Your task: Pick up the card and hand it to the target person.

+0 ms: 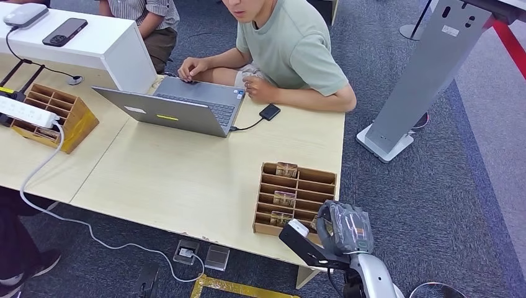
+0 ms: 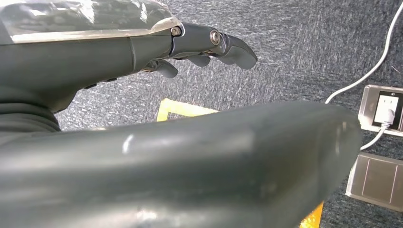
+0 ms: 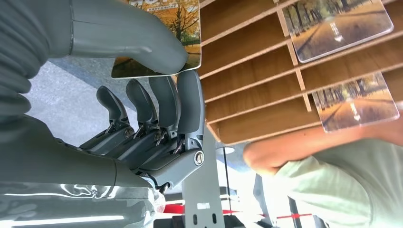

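Note:
A wooden card holder (image 1: 310,186) stands at the table's near right corner, with picture cards (image 1: 284,198) upright in its slots. My right hand (image 1: 346,228) is at the holder's near right end. The right wrist view shows the thumb and a finger of this hand (image 3: 142,123) pinching an autumn-tree card (image 3: 183,21) beside the holder's slots (image 3: 247,90); I cannot tell whether the card is clear of its slot. Three more cards (image 3: 337,26) stay in the slots. A person in a green T-shirt (image 1: 291,43) sits across the table. My left hand (image 2: 199,47) hangs over the floor, holding nothing, its fingers apart.
An open laptop (image 1: 180,105) with a cabled adapter (image 1: 269,112) lies in front of the person. A second wooden holder (image 1: 56,115) and a power strip (image 1: 28,112) are at the left. A grey stand (image 1: 428,74) rises right of the table. Floor sockets (image 1: 198,251) sit below the table's near edge.

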Robot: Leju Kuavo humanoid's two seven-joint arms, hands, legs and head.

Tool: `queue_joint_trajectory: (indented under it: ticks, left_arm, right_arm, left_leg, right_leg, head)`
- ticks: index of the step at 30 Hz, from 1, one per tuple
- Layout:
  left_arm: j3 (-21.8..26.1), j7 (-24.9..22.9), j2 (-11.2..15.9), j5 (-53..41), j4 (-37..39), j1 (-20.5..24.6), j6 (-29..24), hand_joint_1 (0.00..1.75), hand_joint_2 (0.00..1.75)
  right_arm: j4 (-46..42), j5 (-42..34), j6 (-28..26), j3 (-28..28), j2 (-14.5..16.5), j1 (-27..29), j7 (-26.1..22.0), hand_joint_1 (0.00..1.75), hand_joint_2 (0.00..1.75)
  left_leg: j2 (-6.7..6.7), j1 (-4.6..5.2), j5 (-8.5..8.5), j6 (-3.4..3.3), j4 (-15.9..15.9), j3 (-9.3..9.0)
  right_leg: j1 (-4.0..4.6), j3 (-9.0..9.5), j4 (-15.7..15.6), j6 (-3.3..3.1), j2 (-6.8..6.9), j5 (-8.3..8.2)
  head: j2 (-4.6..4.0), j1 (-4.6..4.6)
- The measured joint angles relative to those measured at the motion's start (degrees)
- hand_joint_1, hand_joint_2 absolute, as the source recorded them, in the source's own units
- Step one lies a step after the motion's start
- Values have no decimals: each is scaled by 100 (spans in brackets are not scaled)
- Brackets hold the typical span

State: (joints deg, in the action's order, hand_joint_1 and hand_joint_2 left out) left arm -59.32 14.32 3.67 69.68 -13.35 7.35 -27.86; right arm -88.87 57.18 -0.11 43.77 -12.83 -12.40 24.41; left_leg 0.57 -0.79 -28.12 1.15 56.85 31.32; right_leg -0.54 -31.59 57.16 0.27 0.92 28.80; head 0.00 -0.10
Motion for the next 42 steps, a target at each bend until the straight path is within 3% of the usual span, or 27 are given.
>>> queue_joint_trajectory:
  ticks: [9, 19, 27, 34, 42]
  left_arm:
    - [0, 7, 0, 0, 0, -1, 7, 0, 0]
    - [0, 13, 0, -20, 0, -1, 54, 0, 0]
    - [-1, 14, 0, -78, 0, -1, 98, 0, 0]
    - [-1, 22, -5, -165, 0, 1, 150, 0, 0]
    - [-10, -7, -37, -280, 0, 4, 252, 0, 0]
  right_arm:
    - [-381, 39, -144, -245, -50, -7, -126, 146, 175]
    - [-823, -777, -472, -738, -50, -200, -743, 143, 175]
    - [-890, -926, -923, -1009, -47, -568, -1079, 138, 175]
    - [-639, -607, -1328, -1058, 38, -1018, -1293, 137, 175]
    - [351, -77, -1800, -1139, 273, -1736, -1491, 129, 175]
  left_leg:
    - [0, 0, 0, 0, 0, 1]
    - [0, 0, 0, 0, 1, 1]
    - [0, 0, 0, 0, 1, 2]
    - [-1, 0, 0, 0, 1, 6]
    - [-2, 0, 1, 0, 1, 6]
  right_leg:
    - [0, 1, 0, 0, 0, 0]
    - [0, 0, 0, 0, 0, 0]
    - [0, 1, 1, 0, 0, -1]
    - [0, -1, 2, 0, 0, -1]
    - [0, 0, 2, 1, 1, -2]
  head:
    - [0, 1]
    - [0, 1]
    - [0, 1]
    - [0, -1]
    - [0, 1]
